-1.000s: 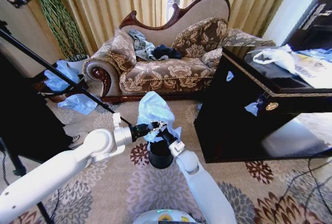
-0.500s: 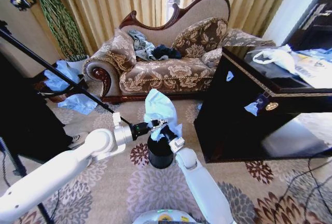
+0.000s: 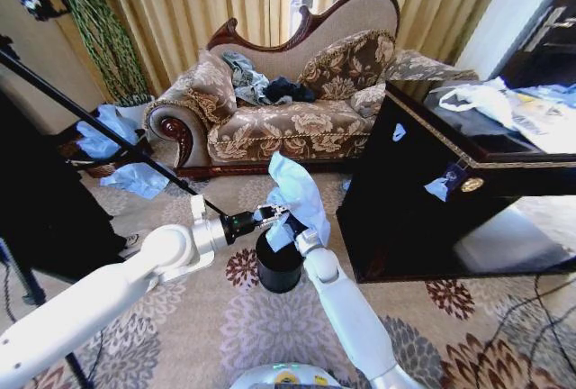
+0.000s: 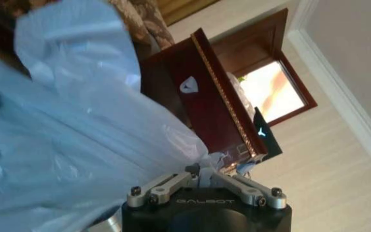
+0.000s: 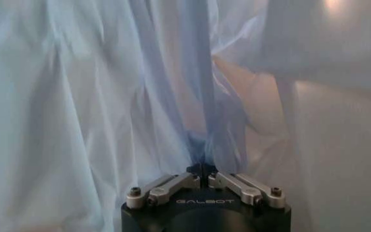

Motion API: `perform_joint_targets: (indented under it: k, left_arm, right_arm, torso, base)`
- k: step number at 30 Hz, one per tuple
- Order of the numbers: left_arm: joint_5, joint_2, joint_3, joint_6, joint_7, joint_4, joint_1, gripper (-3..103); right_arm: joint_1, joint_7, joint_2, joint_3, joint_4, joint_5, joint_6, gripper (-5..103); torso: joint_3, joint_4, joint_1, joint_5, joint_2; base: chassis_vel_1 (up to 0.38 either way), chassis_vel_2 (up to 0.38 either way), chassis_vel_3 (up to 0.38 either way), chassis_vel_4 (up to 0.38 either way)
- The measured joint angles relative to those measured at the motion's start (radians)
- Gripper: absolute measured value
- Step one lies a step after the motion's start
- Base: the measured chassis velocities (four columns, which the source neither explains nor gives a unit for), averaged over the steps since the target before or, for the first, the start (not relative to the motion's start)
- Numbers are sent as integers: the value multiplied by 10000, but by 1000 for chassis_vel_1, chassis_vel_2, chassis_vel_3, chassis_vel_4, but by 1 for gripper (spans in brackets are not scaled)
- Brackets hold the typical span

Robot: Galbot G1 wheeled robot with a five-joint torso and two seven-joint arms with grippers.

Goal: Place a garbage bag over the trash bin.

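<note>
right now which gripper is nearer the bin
Right. The right gripper hangs just above the bin's rim, shut on the bag; the left gripper pinches it much higher.

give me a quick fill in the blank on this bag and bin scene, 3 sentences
1. Both pincers, left pincer and right pincer, are shut on the ____ garbage bag.
2. The bag is held directly above the black ____.
3. Behind the trash bin stands a patterned ____ with clothes on its seat.

Missing words: pale blue; trash bin; sofa
</note>
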Motion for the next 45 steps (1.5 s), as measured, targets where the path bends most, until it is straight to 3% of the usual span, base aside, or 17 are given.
perform_joint_targets:
  k: [7, 10, 12, 14, 18, 27, 34, 45]
  left_arm:
    - [122, -270, -321, -182, -71, 71, 78, 0]
    - [262, -645, -542, -471, -325, 192, 241, 0]
    - [287, -687, -608, -507, -349, 192, 330, 0]
    - [403, -866, -1143, -616, -436, 138, 919, 0]
    - [465, -1099, -2226, -659, -558, -263, 2347, 0]
    - [281, -1568, -2260, -695, -733, -190, 3267, 0]
    - [692, -1976, -2544, -728, -906, 182, 4152, 0]
    - [663, -2212, -2749, -714, -856, 1027, 4182, 0]
  right_arm:
    - [-571, -266, -846, 22, 617, -173, -90, 0]
    - [-1221, -603, -1999, -97, 1721, -151, -267, 0]
    - [-1332, -671, -2189, -94, 1886, -151, -302, 0]
    - [-1788, -924, -2848, -65, 2435, -157, -405, 0]
    - [-2533, -1254, -3418, 54, 2856, -258, -626, 0]
    - [-4138, -1627, -3644, 1075, 3467, -1057, -1012, 0]
    - [-3981, -1790, -3408, 529, 3229, -1243, -1144, 0]
    - [-3050, -1854, -3114, -269, 2512, -1320, -1372, 0]
  torso:
    - [0, 0, 0, 2, 0]
    - [0, -2, 0, 0, 0]
    - [0, -3, 0, 0, 0]
    - [0, -4, 0, 0, 0]
    - [-1, 1, 0, 1, 0]
    - [-2, -5, -1, 2, 1]
    - [0, 1, -1, -2, 1]
    - [0, 0, 1, -2, 1]
  base:
    - [0, 0, 0, 0]
    - [0, 0, 0, 0]
    - [0, 0, 0, 0]
    - [0, 0, 0, 0]
    - [0, 0, 0, 0]
    - [0, 0, 0, 0]
    - [0, 0, 0, 0]
    - [0, 0, 0, 0]
